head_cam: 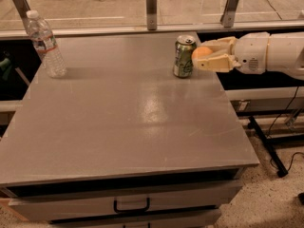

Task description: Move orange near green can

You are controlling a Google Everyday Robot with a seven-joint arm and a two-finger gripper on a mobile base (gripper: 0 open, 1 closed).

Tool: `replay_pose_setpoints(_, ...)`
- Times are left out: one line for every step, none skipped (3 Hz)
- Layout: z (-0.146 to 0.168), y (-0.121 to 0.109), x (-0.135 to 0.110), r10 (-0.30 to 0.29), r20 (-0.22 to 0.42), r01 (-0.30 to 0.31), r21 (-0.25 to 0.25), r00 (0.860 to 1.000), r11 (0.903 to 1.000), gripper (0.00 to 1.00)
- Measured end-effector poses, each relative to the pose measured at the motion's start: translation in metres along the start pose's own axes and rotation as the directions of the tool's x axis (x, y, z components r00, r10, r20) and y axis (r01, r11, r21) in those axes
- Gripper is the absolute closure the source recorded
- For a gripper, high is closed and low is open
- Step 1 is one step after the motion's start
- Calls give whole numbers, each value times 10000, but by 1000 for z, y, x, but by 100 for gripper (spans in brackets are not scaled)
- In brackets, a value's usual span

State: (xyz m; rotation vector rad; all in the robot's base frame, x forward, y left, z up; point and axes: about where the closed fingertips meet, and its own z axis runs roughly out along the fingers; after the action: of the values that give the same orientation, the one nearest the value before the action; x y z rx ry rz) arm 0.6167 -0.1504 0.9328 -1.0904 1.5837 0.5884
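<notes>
Gripper (205, 57) level at the far right edge of the table (118, 127), jaws clamped on the orange (201, 53), round, no long axis, seated between their tips. Green can (184, 56) stands upright just past those tips.

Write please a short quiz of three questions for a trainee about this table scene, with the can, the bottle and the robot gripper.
1. True or false: the two-finger gripper holds the small round orange fruit beside the green and white aluminium can.
2. Which thing is nearest the left edge of the grey table? A) the can B) the clear plastic water bottle C) the orange fruit
3. Fill in: the can stands ____ (upright / on its side).
Key: 1 true; 2 B; 3 upright.
</notes>
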Motion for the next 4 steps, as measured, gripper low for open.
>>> replay_pose_setpoints(12,-17,18,369,285,-366,-125,9989,9993,82)
replay_pose_setpoints(14,-27,35,555,389,-555,3,9977,9985,59)
replay_pose_setpoints(10,-32,47,628,509,-639,194,9967,9978,36)
replay_pose_setpoints(19,-29,57,747,739,-757,102,9945,9971,12)
